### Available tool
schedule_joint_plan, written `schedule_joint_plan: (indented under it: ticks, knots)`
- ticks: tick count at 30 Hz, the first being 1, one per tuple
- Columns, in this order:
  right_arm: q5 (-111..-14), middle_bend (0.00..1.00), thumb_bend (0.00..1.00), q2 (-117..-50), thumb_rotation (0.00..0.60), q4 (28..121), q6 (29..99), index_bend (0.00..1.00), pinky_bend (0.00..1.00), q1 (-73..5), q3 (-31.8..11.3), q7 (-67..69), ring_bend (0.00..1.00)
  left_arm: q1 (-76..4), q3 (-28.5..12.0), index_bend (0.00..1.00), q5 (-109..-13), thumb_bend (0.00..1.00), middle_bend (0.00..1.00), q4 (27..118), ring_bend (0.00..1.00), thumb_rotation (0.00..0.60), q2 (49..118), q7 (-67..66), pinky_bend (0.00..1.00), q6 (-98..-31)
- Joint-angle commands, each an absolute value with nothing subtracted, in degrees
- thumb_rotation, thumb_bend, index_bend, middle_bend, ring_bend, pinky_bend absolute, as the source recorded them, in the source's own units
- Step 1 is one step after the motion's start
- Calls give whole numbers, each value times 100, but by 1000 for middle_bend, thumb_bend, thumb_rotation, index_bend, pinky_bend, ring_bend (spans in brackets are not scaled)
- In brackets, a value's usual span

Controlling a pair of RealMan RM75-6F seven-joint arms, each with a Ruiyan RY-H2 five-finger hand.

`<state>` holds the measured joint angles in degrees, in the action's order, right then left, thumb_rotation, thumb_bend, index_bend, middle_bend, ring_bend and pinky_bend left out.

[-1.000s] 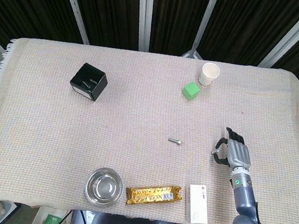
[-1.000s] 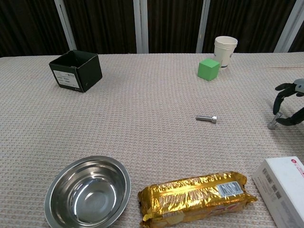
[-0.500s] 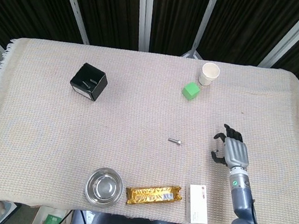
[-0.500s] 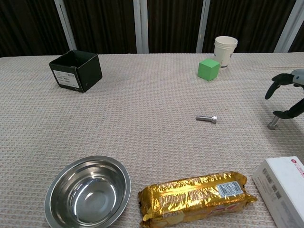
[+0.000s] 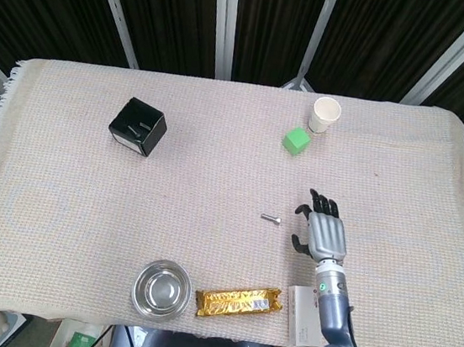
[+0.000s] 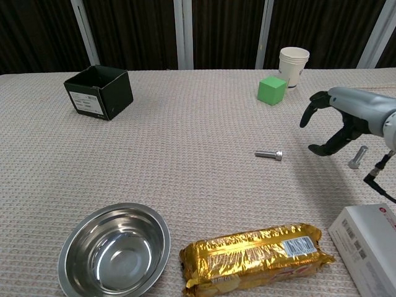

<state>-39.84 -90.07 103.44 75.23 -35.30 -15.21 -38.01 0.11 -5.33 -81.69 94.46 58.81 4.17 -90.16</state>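
Gold foil catches the light on a biscuit packet (image 6: 252, 258) at the near table edge, well to the left of and nearer the camera than the robot's right hand (image 5: 323, 233). A white carton (image 5: 305, 315) lies just beside the packet, directly below the hand's wrist in the head view. A steel bowl (image 6: 114, 250) sits further left along the same edge.

The right hand hovers above the woven cloth (image 5: 59, 203) with fingers spread wide and curved, holding nothing. 2 bolts flank it: 1 bolt (image 6: 269, 154) lies near its fingertips on the left, apart from them, and a second bolt (image 6: 357, 157) rests just behind the palm on the right in the chest view.

Beyond the hand, a green cube (image 5: 296, 141) stands touching or just beside a white paper cup (image 5: 325, 114). Far to the left, a black open box (image 5: 138, 126) sits alone toward the far side of the table. Only a fingertip of the left hand appears, at the left edge of the head view.
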Motion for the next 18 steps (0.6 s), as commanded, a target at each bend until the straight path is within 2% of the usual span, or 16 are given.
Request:
schedule_joint_plan:
  ticks: [1, 9, 18]
  knots:
    - [-3728, 0, 353, -9375, 600, 10092, 7791, 348, 0, -3703, -1635, -4096, 0, -4, -545, 166, -8135, 44, 112, 9425, 10, 600, 5858, 484, 9, -8967]
    - [-3492, 0, 353, -10065, 600, 9599, 8253, 348, 0, -3927, -1752, -4547, 0, -68, -563, 166, -8088, 44, 112, 9354, 10, 600, 5833, 633, 9, -8819]
    - [-3403, 0, 354, -10525, 600, 9201, 8327, 356, 0, -4074, -1887, -4659, 0, -74, -567, 166, -8093, 44, 112, 9311, 9, 600, 5809, 754, 9, -8805]
